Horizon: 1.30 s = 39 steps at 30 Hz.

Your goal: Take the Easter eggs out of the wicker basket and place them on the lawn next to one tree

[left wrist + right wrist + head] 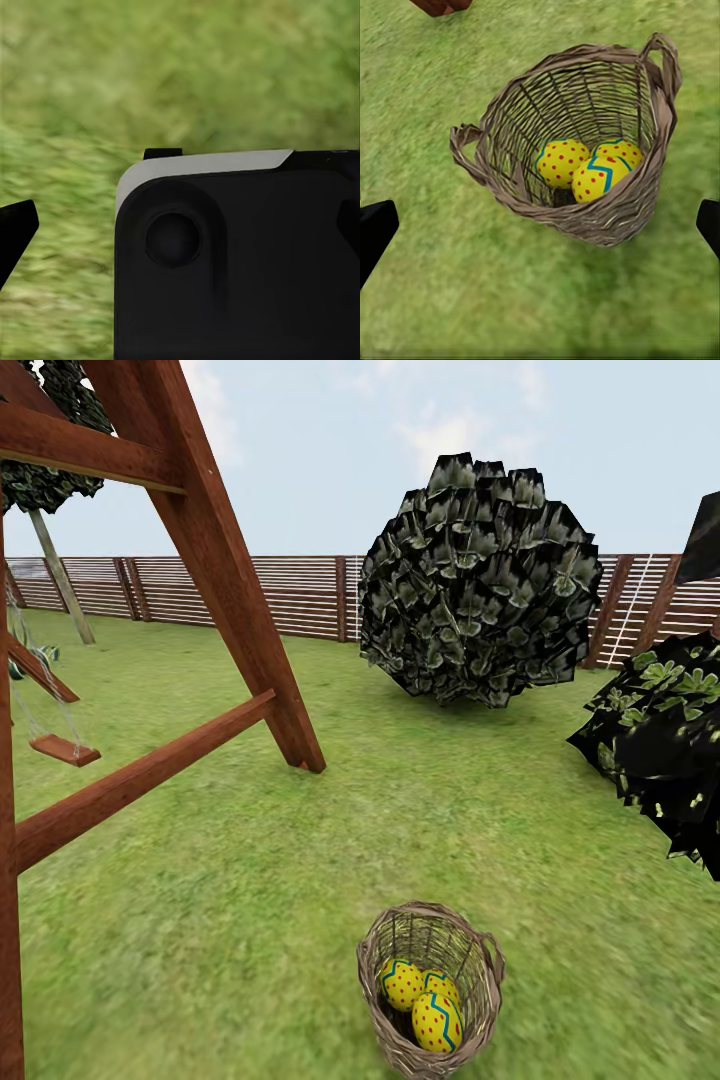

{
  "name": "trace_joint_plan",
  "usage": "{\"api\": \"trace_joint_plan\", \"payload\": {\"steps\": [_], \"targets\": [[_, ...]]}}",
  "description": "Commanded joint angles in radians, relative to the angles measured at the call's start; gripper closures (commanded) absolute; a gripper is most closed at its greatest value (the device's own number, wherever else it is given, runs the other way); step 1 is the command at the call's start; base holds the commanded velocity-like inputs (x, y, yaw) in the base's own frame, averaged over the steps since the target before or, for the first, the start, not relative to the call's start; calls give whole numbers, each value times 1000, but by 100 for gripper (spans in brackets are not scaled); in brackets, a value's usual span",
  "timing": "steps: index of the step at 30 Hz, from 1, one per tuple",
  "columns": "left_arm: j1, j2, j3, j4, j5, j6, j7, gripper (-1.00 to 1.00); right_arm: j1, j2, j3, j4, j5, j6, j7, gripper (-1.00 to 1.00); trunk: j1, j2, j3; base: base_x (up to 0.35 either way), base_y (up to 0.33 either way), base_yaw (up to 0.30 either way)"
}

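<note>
The wicker basket (pixel 432 985) stands on the lawn (pixel 250 920) close in front of me, tipped slightly. Three yellow Easter eggs (pixel 438 1020) with red dots and zigzag bands lie together in its bottom. In the right wrist view the basket (pixel 502 142) and the eggs (pixel 561 161) sit just beyond my right gripper (pixel 540 232), whose fingertips (pixel 375 232) stand far apart at the picture's edges with nothing between them. My left gripper (pixel 180 232) is open over grass, with a black part of the robot's body (pixel 240 262) behind it. A tree with a slim pale trunk (pixel 62 575) stands far off at the left by the fence.
A wooden swing frame (pixel 225 575) with a hanging seat (pixel 63 750) fills the left. A big dark round bush (pixel 475 585) stands ahead, another dark leafy plant (pixel 670 745) at the right. A slatted fence (pixel 300 595) bounds the grass.
</note>
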Motion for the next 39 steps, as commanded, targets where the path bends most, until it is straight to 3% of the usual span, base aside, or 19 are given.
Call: {"api": "trace_joint_plan", "payload": {"steps": [1,9,14,16,21,22,28,31,39], "targets": [[-1,0,0,1,-1,-3,0,-100,0,1,-3,-3,-10,15,6,-100,0,0,-1,0,0,0],[0,0,0,1,-2,-3,-1,-100,-6,-2,-4,-11,-5,56,-2,-100,0,0,-1,0,0,0],[-1,-1,-1,1,-2,2,4,-100,-44,-4,-3,-12,2,225,-75,-100,0,0,-1,0,0,0],[-1,-1,-2,1,-1,4,6,-100,-107,-5,3,-12,3,305,-153,-100,0,0,-1,0,0,0],[-1,2,-3,0,0,7,3,-100,-238,-4,24,-9,1,386,-317,-100,0,0,-1,0,0,0],[-4,3,-4,-2,-1,7,2,-100,-290,-4,41,-5,-1,411,-391,-100,0,0,-1,0,0,0],[-22,4,-6,-7,-2,9,0,-100,-440,-2,99,5,-10,453,-625,-100,0,0,-1,0,0,0],[-25,5,-6,-12,-4,9,0,-100,-498,0,110,16,-12,459,-686,-100,0,0,-1,0,0,0],[-27,5,-7,-39,-7,9,0,-100,-649,2,117,173,-19,460,-723,-100,0,0,-1,0,0,0]]}}
